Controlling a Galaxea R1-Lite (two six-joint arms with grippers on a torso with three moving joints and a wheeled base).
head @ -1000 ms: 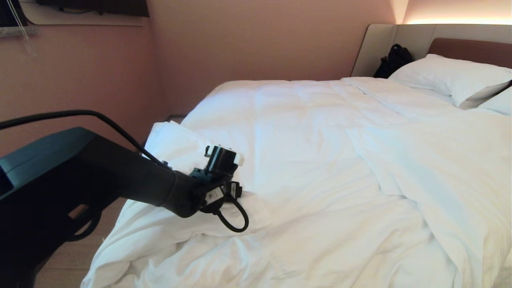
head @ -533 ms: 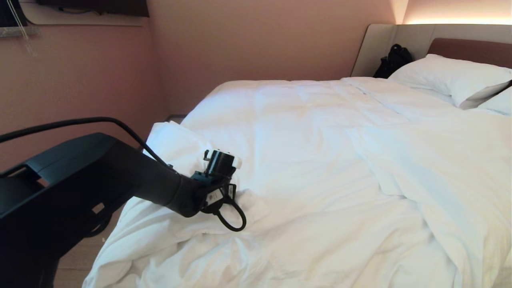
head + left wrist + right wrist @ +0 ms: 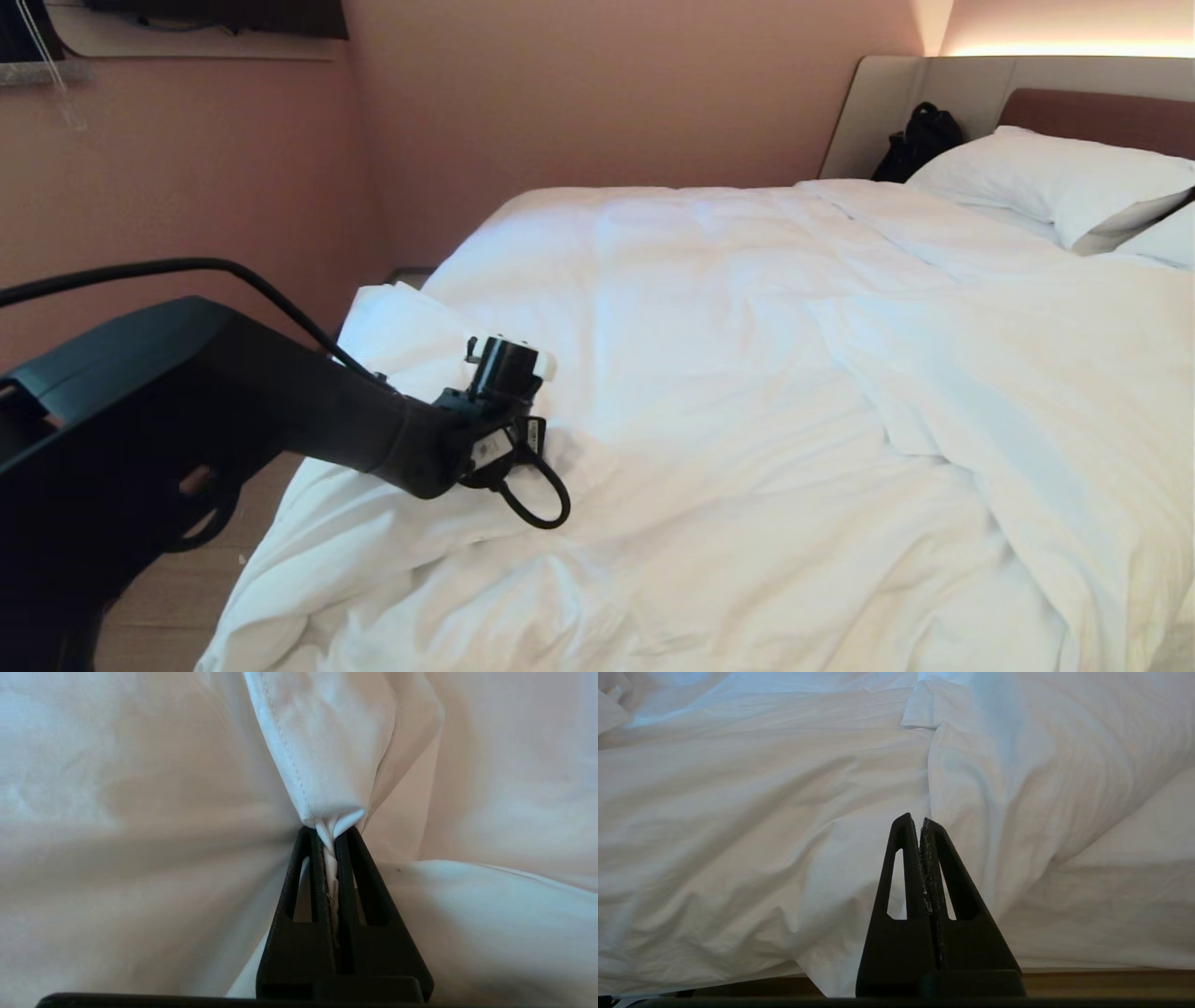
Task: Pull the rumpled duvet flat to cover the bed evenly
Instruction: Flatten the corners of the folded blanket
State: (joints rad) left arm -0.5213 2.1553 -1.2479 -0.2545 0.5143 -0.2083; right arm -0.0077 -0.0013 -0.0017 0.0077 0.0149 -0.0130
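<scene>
Left end effector (image 3: 329,833) clamped on pinched fold of duvet (image 3: 747,373), near bed (image 3: 1092,107) left foot corner. Duvet bunched there. Pull slow, low, outward toward corner; watch for slip. Right end effector (image 3: 920,823) closed, empty, parked beside bed.

Left arm (image 3: 280,411) at 8 o'clock over rumpled duvet (image 3: 728,373); pillows (image 3: 1055,182) at 2 o'clock on bed (image 3: 934,103).

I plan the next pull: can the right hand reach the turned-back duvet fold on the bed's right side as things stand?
Probably yes. The right hand, shut and empty, points at that fold of the duvet with nothing between them. The left hand grips another duvet edge.
</scene>
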